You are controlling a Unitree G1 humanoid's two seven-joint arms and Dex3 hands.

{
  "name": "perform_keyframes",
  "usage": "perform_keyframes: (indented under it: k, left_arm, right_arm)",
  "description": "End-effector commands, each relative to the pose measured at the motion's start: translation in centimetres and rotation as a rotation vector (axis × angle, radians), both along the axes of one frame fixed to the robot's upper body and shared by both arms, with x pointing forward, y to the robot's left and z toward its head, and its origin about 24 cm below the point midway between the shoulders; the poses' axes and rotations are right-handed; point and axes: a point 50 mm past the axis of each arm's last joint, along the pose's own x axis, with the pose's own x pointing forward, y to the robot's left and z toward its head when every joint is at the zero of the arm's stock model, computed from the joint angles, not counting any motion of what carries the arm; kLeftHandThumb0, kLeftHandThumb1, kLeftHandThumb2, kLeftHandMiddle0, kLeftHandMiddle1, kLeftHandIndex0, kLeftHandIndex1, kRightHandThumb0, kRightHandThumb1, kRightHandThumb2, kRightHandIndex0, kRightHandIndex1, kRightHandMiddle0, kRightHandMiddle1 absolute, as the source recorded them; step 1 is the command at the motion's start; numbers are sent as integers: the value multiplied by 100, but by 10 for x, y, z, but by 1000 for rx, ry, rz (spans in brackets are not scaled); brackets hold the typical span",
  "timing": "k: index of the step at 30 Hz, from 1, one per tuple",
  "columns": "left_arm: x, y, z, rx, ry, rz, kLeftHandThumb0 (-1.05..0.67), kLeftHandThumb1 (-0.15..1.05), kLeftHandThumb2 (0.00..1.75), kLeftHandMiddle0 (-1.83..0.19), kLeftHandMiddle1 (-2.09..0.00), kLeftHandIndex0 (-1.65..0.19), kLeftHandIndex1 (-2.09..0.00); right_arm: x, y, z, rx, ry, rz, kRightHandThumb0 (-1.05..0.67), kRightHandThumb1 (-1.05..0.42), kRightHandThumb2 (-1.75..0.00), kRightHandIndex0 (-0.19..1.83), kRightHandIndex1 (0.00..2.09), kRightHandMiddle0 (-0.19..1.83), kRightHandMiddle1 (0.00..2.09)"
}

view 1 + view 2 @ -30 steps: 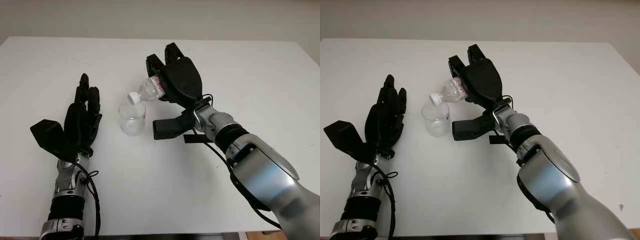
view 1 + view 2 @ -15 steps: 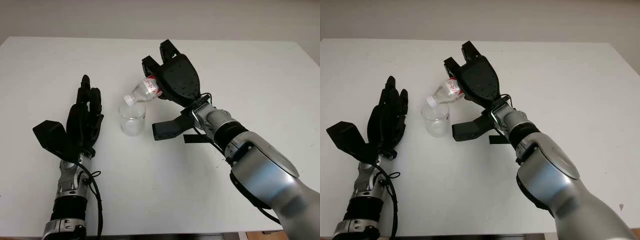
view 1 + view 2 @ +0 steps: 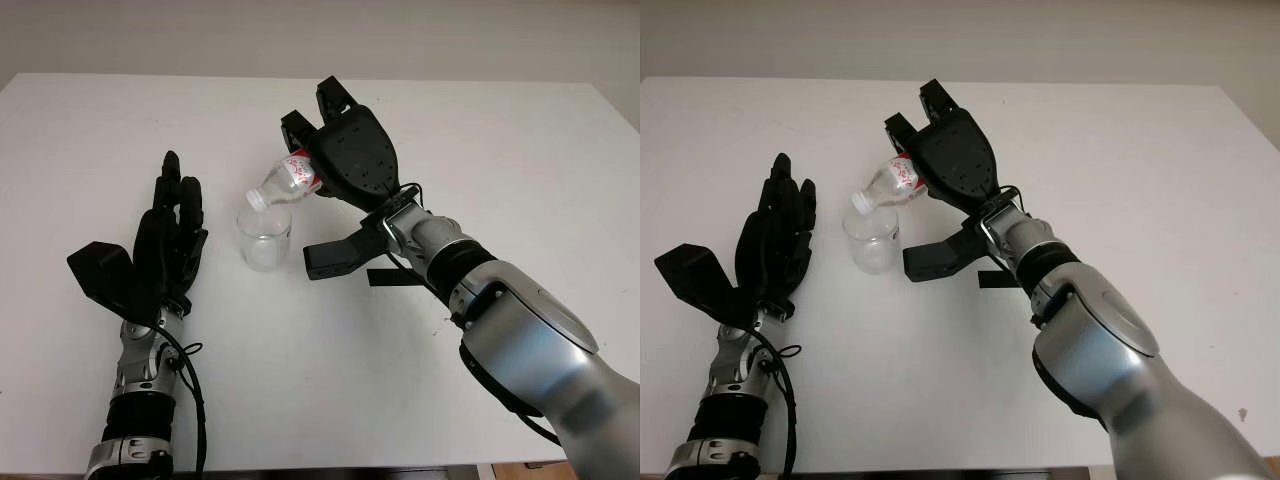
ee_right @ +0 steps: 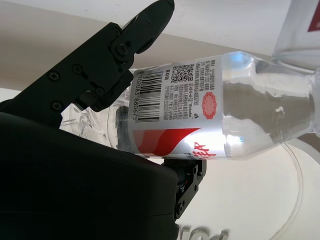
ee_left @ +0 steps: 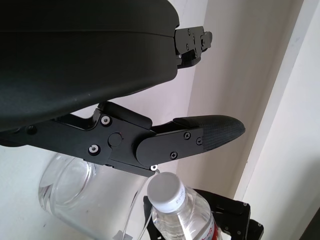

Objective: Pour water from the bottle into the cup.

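- we see the right robot hand [image 3: 345, 165] near the centre of the frame, its fingers wrapped around a clear plastic bottle [image 3: 287, 181] and holding it above the white table [image 3: 520, 150].
- the bottle is tilted, its white cap [image 3: 256, 198] pointing down and toward the left of the frame; the cap is on the neck.
- the bottle carries a red and white label [image 4: 175, 102] with a barcode, and in the right wrist view we see the fingers [image 4: 100, 70] by the edge of the label, with clear liquid in the body of the bottle.
- a clear cup [image 3: 264, 238] stands upright on the table just below the cap, slightly left of centre; the cap sits over the rim of the cup, and we cannot tell whether they touch.
- in the left wrist view the cup [image 5: 70, 182] shows beside the capped neck of the bottle [image 5: 175, 210].
- we cannot tell how much liquid the cup holds.
- the left robot hand [image 3: 165, 240] is at the left of the frame, beside the cup and apart from it; it is open and holds nothing.
- the right forearm [image 3: 500, 310] runs in from the lower right corner of the frame.
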Motion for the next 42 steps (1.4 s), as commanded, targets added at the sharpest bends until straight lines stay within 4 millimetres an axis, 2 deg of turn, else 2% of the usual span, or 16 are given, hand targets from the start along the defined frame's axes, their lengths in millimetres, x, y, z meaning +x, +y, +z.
perform_keyframes:
  k: [1, 7, 10, 11, 14, 20, 25, 27, 33, 39, 41, 42]
  left_arm:
    - [1, 1, 1, -1, -7, -5, -70, 105, 56, 8, -5, 13, -5]
    - [2, 3, 2, 2, -9, -6, -69, 105, 56, 9, -5, 13, -5]
    - [2, 4, 2, 5, -12, -8, -69, 105, 56, 9, -5, 13, -5]
    - [2, 4, 2, 7, -11, -9, -69, 105, 57, 8, -6, 13, -5]
    - [3, 6, 3, 12, -8, -13, -69, 105, 57, 10, -5, 13, -5]
    - [3, 9, 3, 15, -11, -17, -68, 105, 57, 9, -6, 13, -5]
    - [3, 11, 4, 30, -13, -18, -69, 105, 57, 9, -6, 12, -6]
    - [3, 12, 4, 29, -13, -19, -69, 105, 57, 9, -5, 12, -6]
    - [4, 11, 5, 44, -6, -23, -70, 105, 57, 9, -5, 12, -6]
    - [4, 11, 5, 40, -2, -25, -69, 105, 57, 9, -6, 11, -6]
    - [4, 11, 4, 44, 1, -25, -69, 105, 57, 9, -5, 11, -6]
    - [4, 11, 4, 46, 2, -25, -70, 105, 57, 9, -5, 11, -6]
  right_arm:
    - [2, 2, 11, 46, -12, 13, -40, -89, -5, 103, 209, 50, 161]
    - [2, 0, 9, 100, 23, 19, -35, -88, -5, 106, 209, 51, 163]
    - [2, -2, 8, 147, 59, 12, -30, -88, -5, 110, 209, 51, 182]
    - [2, -3, 7, 166, 77, 5, -28, -89, -6, 111, 209, 51, 195]
    - [4, -9, 1, 227, 139, -25, -26, -93, -7, 113, 209, 67, 208]
    - [5, -16, -10, 373, 280, -66, -21, -98, -8, 122, 209, 82, 209]
    - [7, -23, -18, 664, 490, -69, -18, -98, -11, 135, 209, 98, 209]
    - [8, -25, -20, 728, 544, -68, -19, -99, -13, 137, 209, 102, 209]
    - [8, -28, -27, 903, 664, -47, -15, -97, -13, 124, 209, 107, 209]
    - [10, -29, -30, 1187, 845, 60, -11, -100, -15, 115, 209, 107, 209]
    - [10, -30, -31, 1275, 907, 103, -11, -97, -23, 123, 209, 116, 209]
    - [11, -30, -31, 1307, 931, 124, -11, -91, -36, 128, 209, 120, 209]
